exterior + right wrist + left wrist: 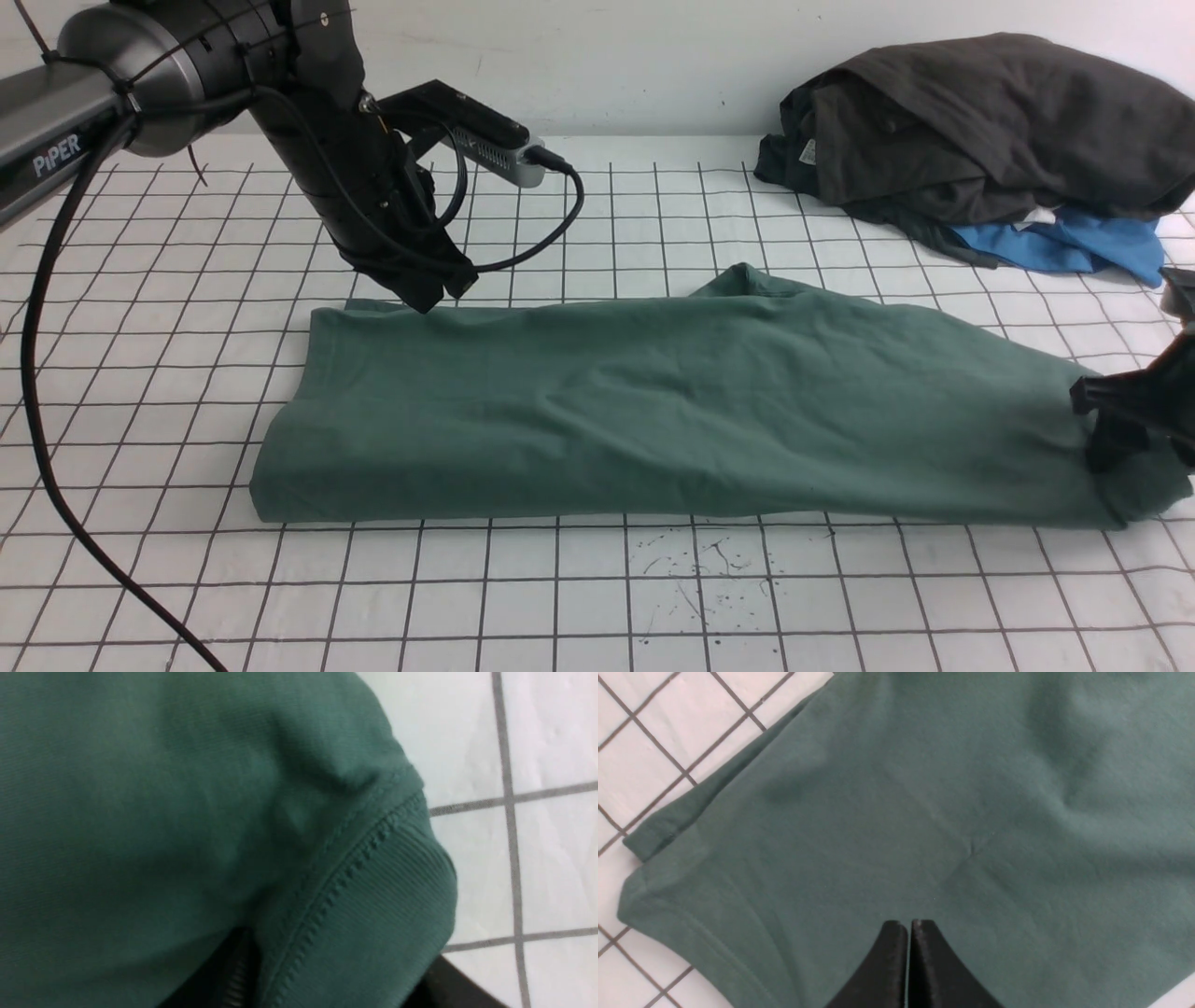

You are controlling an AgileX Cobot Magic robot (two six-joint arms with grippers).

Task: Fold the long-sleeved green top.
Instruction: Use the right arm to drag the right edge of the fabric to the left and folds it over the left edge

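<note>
Muted dark-green jersey long-sleeved top (653,411) lies as long band. Left gripper (909,924) clenched, empty, near hem corner. Right gripper (1100,429) straddles ribbed neckband (387,896), can't tell if clamped. Risk: thick rib slips out on lift, fold skews.

Left hand (908,927) angles down, fingers pressed together (arm (347,177) slanting forward); right hand (1131,425) sits low, fingers apart.
</note>
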